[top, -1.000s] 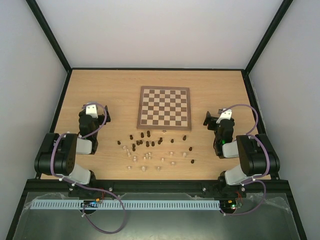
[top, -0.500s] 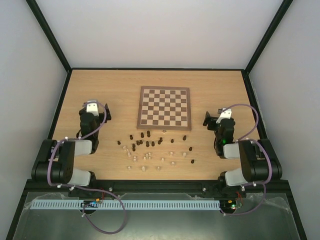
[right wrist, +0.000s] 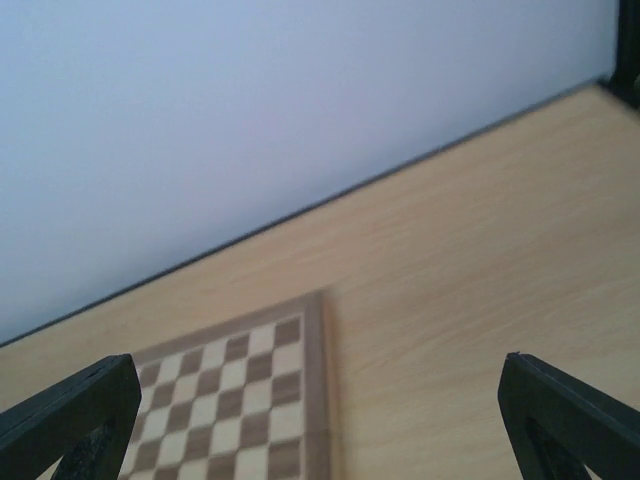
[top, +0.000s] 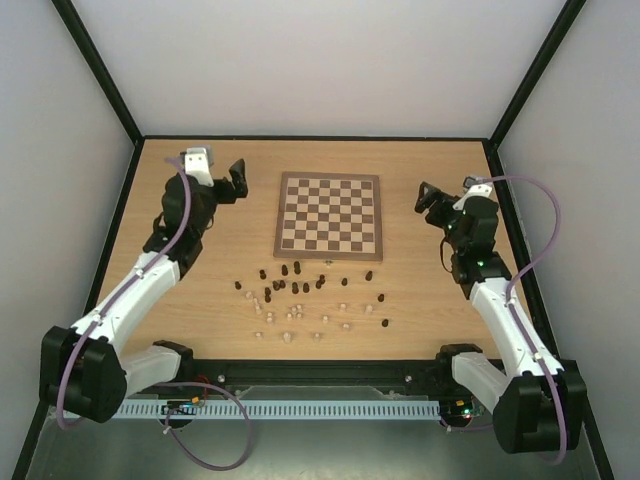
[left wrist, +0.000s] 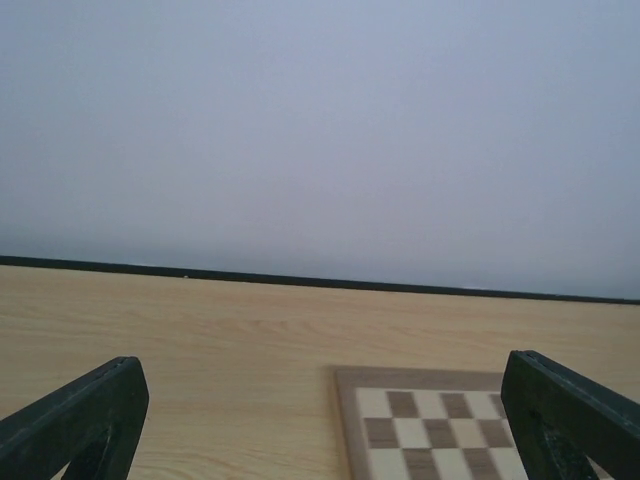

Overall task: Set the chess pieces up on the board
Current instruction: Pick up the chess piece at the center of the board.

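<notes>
Board (top: 329,214) flat on the tabletop (top: 430,300), squarely between the two claws and touching neither.

Left gripper (top: 237,180) beside the far end of the board's left edge. Stands with jaws spread wide, grips nothing, points across toward the board.

Right gripper (top: 424,198) off the board's right edge, near it but apart. Jaws likewise wide apart and empty, aimed inward at the board.

In the left wrist view, dark fingers (left wrist: 85,420) at the two lower corners with bare wood between them. A corner of the board sits low in that gap, closer to the right finger.

In the right wrist view, fingers (right wrist: 75,415) again at the lower corners. The board's corner lies low between them, closer to the left finger, and looks blurred along its edge.

Chess pieces (top: 296,289) well behind both claws, toward the arm bases (top: 165,362). Scattered on the tabletop in a loose patch just past the board's near edge, roughly midway between the two arms. Dark ones (top: 285,270) mostly in the part of the patch nearer the board, pale ones (top: 288,335) mostly in the part nearer the bases. Too small to tell upright from toppled.
</notes>
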